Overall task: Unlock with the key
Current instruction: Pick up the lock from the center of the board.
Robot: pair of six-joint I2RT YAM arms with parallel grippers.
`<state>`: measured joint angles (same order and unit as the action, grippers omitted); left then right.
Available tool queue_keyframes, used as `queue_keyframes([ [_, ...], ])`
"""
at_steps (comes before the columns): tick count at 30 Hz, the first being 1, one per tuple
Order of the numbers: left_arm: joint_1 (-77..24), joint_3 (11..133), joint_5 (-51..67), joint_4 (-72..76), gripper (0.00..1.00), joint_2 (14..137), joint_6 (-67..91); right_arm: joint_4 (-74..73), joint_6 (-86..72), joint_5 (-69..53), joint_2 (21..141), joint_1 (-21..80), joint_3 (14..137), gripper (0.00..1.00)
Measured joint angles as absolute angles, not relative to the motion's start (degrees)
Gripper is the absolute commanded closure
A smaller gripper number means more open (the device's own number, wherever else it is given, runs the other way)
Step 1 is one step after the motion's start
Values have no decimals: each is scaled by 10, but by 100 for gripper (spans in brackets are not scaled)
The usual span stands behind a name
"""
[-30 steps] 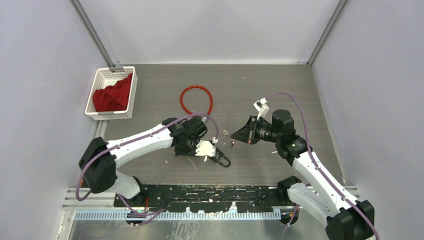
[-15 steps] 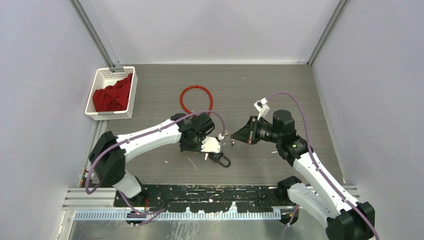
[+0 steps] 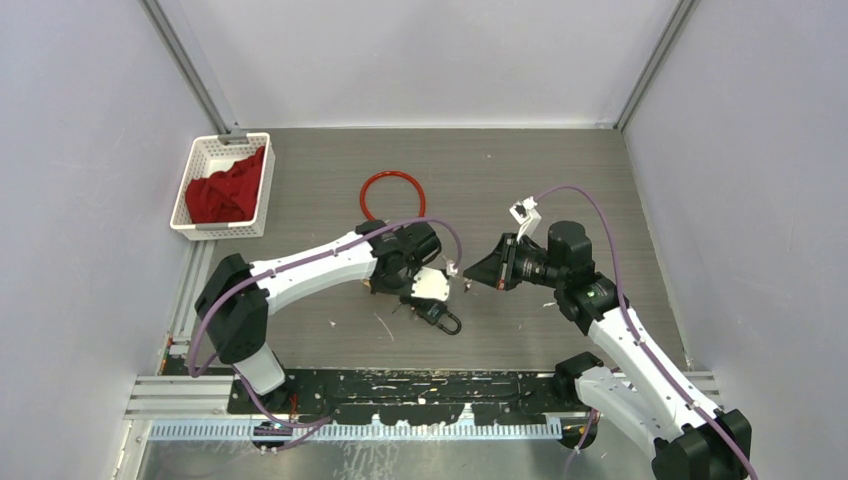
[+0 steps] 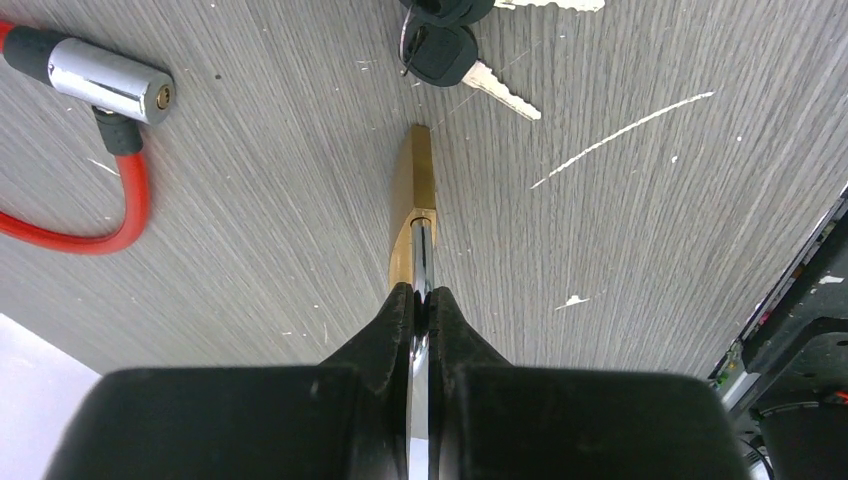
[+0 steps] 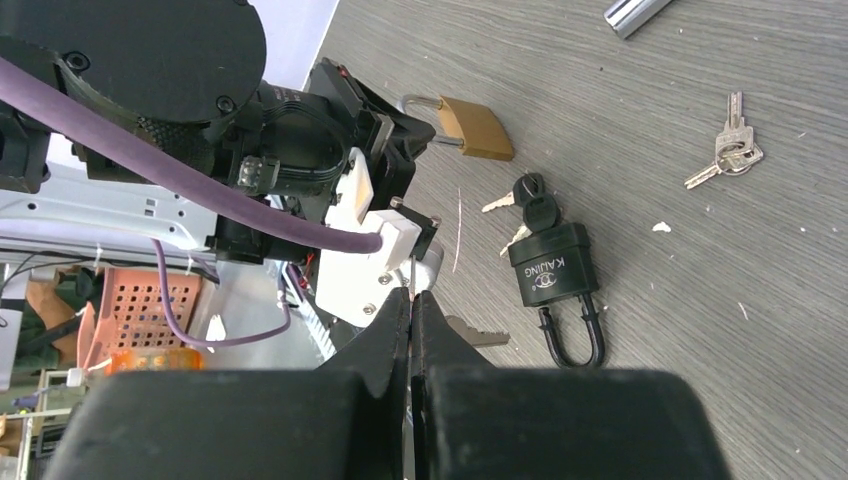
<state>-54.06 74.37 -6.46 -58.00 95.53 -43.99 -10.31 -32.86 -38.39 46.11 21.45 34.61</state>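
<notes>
Brass padlock [image 4: 412, 205] in left tool [image 4: 421, 296], now nearer right tool [image 5: 411, 298].

padlock [image 4: 412, 180]: brushed brass | cable lock barrel [image 4: 108, 83]: glossy chrome | table [image 4: 650, 200]: matt scratched woodgrain

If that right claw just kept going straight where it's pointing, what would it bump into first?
Most likely the left arm's white wrist mount, which sits directly ahead of the shut right gripper. How close they are is hard to judge.

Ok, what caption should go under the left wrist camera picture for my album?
Left hand pinches the brass padlock by its shackle, black keys and a red cable lock nearby.
</notes>
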Motion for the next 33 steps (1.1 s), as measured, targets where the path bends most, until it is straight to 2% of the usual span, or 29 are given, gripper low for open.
queue_keyframes([
  [10, -540, 742, -73, -570, 90, 955, -463, -138, -302, -367, 461, 207, 348, 99],
  [15, -538, 740, -75, -559, 73, 955, -474, -160, -288, -343, 461, 205, 359, 99],
  [21, -531, 740, -75, -553, 68, 955, -479, -177, -276, -321, 461, 205, 372, 99],
  [24, -531, 740, -75, -551, 61, 955, -481, -182, -273, -319, 461, 205, 372, 99],
  [27, -531, 740, -75, -549, 49, 955, -481, -185, -271, -319, 461, 205, 372, 99],
  [29, -531, 739, -75, -546, 30, 955, -483, -185, -271, -319, 461, 205, 372, 99],
  [31, -531, 738, -74, -545, 2, 955, -485, -185, -271, -319, 461, 205, 372, 99],
  [33, -531, 738, -74, -543, 1, 955, -488, -185, -271, -319, 461, 205, 372, 99],
])
